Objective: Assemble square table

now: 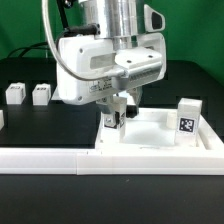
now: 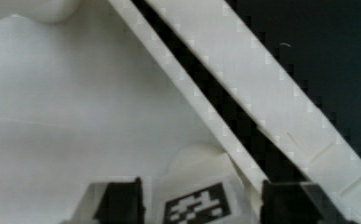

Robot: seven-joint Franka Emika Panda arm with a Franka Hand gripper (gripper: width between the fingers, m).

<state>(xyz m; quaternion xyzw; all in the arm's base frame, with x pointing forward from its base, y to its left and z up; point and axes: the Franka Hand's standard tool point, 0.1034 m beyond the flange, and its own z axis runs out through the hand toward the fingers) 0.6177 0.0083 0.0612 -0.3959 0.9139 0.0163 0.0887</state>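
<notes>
The jaws are opening around a tagged leg (image 1: 112, 121), upright at the top (image 1: 155, 130), near its corner on the exterior view's left. I cannot tell whether the two touch. Spare legs (image 1: 41, 94) stand apart on the table (image 1: 30, 125). This looks like the leg-seating step. Next, the jaws must open wider and leave the leg standing at the corner.

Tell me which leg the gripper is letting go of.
The tagged leg between the gripper's opening jaws, at a corner of the square top. Two loose legs sit apart on the black table; a fourth leg stands at the top's opposite side.
</notes>
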